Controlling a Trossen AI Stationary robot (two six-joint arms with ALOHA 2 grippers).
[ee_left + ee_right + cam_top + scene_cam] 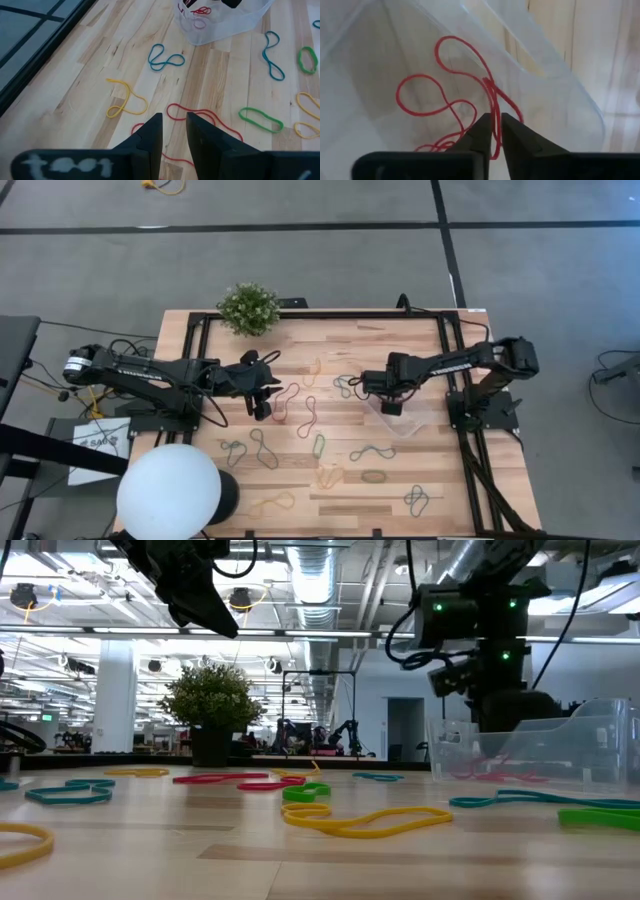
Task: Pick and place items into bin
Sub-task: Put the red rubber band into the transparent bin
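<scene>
Overhead, the right tool (391, 406) sits over the clear bin (410, 420), right of centre on the worktop (440, 480); the left tool (262, 402) hangs left of centre above a red band (287, 402). Roughly a dozen loose rubber bands (372, 451) lie scattered across the lower middle of the frame, so most of the job looks undone. A potted plant (248, 308) stands at the upper left edge of the worktop.

Low view: bin (560, 752) at right, its walls see-through, red loops visible inside. Yellow band (365, 821) and green band (305, 792) lie flat in the foreground.

Left wrist view: left tool (173, 131), fingers parted with a clear gap, nothing held, above the red band (200, 117). Teal (165, 57), yellow (125, 100) and green (260, 120) loops lie around it, the bin (225, 27) at the top of the frame.

Right wrist view: right tool (495, 131) is inside the bin (560, 95), fingers nearly together with a red strand (465, 75) between them. Whether it is pinched or just let go I cannot tell. The loop is thin, limp and tangled on the bin floor.
</scene>
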